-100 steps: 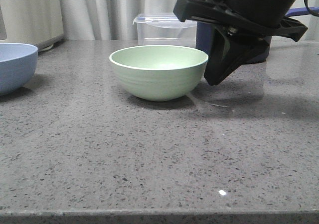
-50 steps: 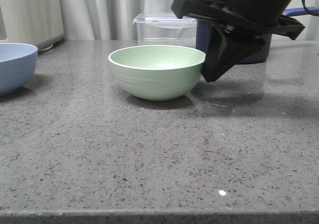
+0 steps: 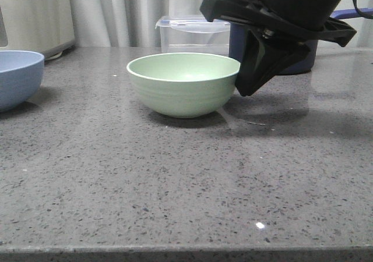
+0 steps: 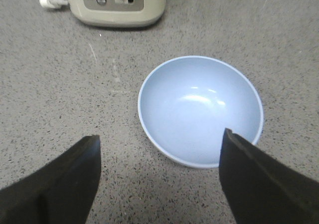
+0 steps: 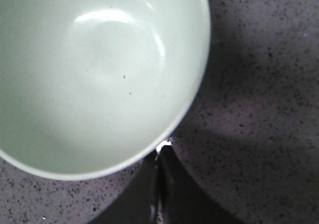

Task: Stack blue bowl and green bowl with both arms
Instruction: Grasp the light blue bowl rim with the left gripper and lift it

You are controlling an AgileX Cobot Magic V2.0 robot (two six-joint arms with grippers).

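Observation:
The pale mint-green bowl (image 3: 183, 84) stands upright mid-table. My right gripper (image 3: 242, 90) is shut and empty. Its tips rest against the outside of the bowl's right side, about halfway down. In the right wrist view the shut fingers (image 5: 159, 154) meet the green bowl (image 5: 94, 74) from outside. The pale blue bowl (image 3: 17, 75) stands at the far left, partly cut off by the frame edge. My left gripper (image 4: 160, 134) is open and empty, hovering above the near rim of the blue bowl (image 4: 199, 109). The left arm does not show in the front view.
A clear plastic container (image 3: 192, 35) and a dark navy pot (image 3: 300, 64) stand behind the green bowl and the right arm. A beige appliance (image 3: 35, 14) stands at the back left, beyond the blue bowl (image 4: 117, 2). The table's front edge (image 3: 186, 251) is near.
My right gripper moved left against the green bowl's side, and the bowl slid slightly left. Only my left gripper has moved in the last half second.

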